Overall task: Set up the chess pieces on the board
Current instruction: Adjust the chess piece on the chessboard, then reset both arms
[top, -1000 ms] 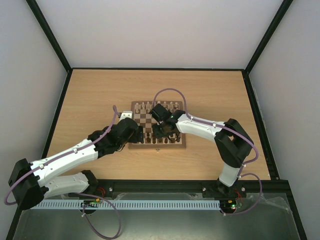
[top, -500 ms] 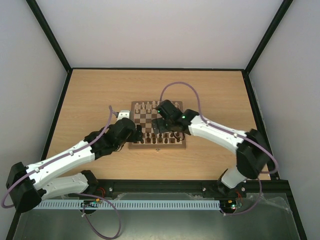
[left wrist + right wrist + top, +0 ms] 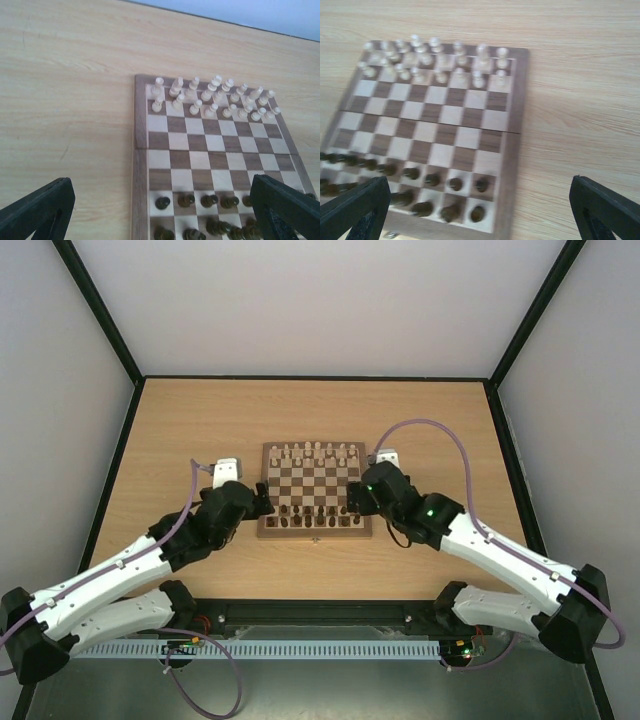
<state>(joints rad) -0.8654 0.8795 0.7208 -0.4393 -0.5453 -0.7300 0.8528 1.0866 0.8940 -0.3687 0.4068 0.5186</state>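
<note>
Both spread wide and empty: left hand [image 3: 258, 505] at the left edge of the board [image 3: 316, 483], right hand [image 3: 358, 498] at its right edge, each turned inward toward the near rows. Between the two hands, the chess pieces [image 3: 315, 512]: dark, upright, filling the two nearest rows of the board, in lines running left to right. About equally near to either hand as a group; left half closer to the left hand, right half to the right one. Farther out, four bare rows of squares, then the cream-white pieces [image 3: 318, 451] in the two far rows, well apart from both hands. Around the board, only the wooden counter [image 3: 200, 420]; no dark piece seen lying off the board. Probably nothing left to carry. At most a small straightening of one piece, with the close neighbours on each side as the obstacle for such wide fingers.
</note>
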